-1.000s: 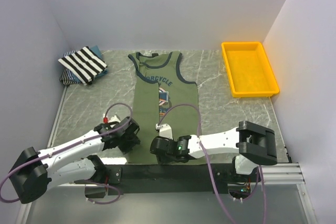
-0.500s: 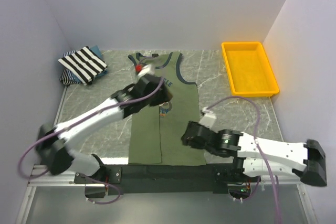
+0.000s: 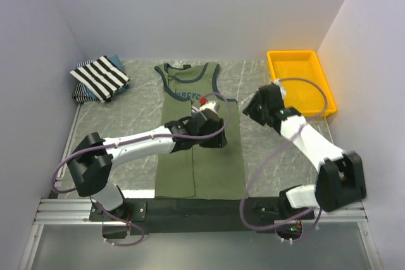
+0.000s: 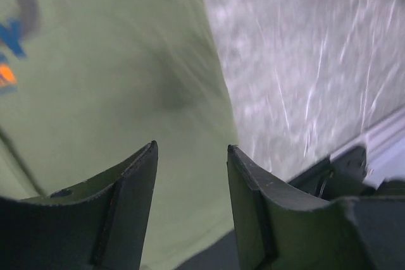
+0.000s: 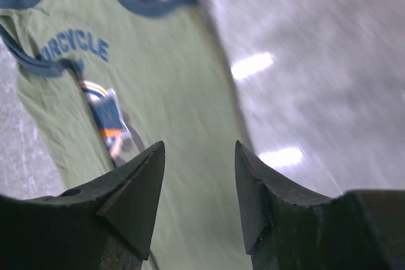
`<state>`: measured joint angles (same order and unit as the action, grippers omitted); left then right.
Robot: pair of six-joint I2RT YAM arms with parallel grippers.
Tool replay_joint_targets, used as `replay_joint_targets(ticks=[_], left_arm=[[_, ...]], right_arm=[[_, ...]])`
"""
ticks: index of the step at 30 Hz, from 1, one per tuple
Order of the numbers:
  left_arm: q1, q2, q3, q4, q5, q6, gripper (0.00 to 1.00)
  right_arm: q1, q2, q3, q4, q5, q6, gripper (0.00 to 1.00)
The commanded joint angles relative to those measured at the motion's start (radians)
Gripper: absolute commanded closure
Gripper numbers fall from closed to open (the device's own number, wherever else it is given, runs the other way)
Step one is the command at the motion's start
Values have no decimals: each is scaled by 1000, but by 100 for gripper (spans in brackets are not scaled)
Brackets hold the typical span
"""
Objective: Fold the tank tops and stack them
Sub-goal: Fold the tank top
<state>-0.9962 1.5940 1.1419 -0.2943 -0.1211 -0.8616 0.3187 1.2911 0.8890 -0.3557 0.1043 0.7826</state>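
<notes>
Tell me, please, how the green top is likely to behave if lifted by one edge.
The green top lies thin and flat on the table, so it is probably light and floppy, draping from any pinch. Being soft cloth on stone, it would likely bunch rather than slide if pushed.

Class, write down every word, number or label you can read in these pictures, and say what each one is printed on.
"ORCYCLE": navy capitals on the chest of the olive-green tank top; the word's start is cut off at the fold.
Picture print below it: any lettering is too blurred to read.
Striped tank top and yellow tray: no text seen.
</notes>
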Motion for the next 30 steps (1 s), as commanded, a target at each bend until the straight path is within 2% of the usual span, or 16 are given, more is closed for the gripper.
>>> replay_joint_targets(ticks=[1,3,7,12,20,30], left_arm=[[-87,-45,-21,24,-26,-31,47],[-134,-61,-51,15,-46,-51,46],[-148,-165,-126,23,-43,-80,46],[-148,-253,-169,9,-6,-59,46],[-203,-201,-131,15,69,-24,48],[-275,-105,-79,52,87,-24,48]], right_arm=[[-52,205,154,119,-190,-131,45],[-66,284,220,115,-206,-140,47],[-93,456,295,107,-209,-166,51],[-99,550,383,66,-180,-194,55],[-98,645,461,41,-163,-213,56],[-99,764,568,-25,-115,-232,59]])
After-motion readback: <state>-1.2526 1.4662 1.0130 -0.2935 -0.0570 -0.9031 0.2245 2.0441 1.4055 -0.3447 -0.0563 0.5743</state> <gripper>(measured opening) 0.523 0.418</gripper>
